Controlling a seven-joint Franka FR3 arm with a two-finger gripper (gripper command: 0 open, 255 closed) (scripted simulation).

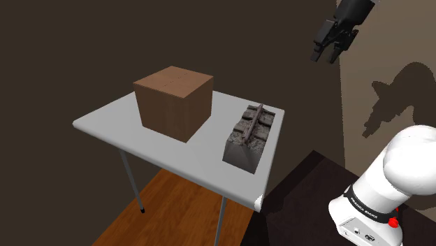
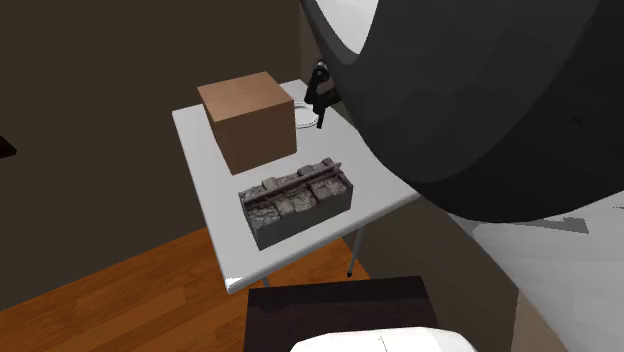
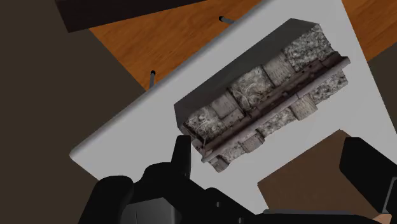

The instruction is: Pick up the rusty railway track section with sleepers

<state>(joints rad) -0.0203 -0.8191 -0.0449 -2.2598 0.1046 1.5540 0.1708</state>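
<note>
The railway track section (image 1: 249, 131) is a grey block of ballast with sleepers and a rusty rail along its top. It lies on the pale table (image 1: 112, 126) near the edge closest to the stand, and also appears as the track section (image 2: 296, 197) and the track section (image 3: 267, 95). My black gripper (image 1: 323, 57) hangs high above the table, well apart from the track. In the wrist view the gripper (image 3: 270, 149) is open, its fingers (image 3: 181, 149) wide apart with nothing between them, looking down on the track. The gripper (image 2: 319, 112) hovers above the track.
A brown cardboard box (image 1: 174, 102) stands mid-table next to the track, also seen as the box (image 3: 312, 175). A thin white ring (image 2: 302, 113) lies behind the box (image 2: 247, 120). Wooden floor (image 1: 175, 213) lies below; the dark stand (image 1: 307, 203) sits beside the table.
</note>
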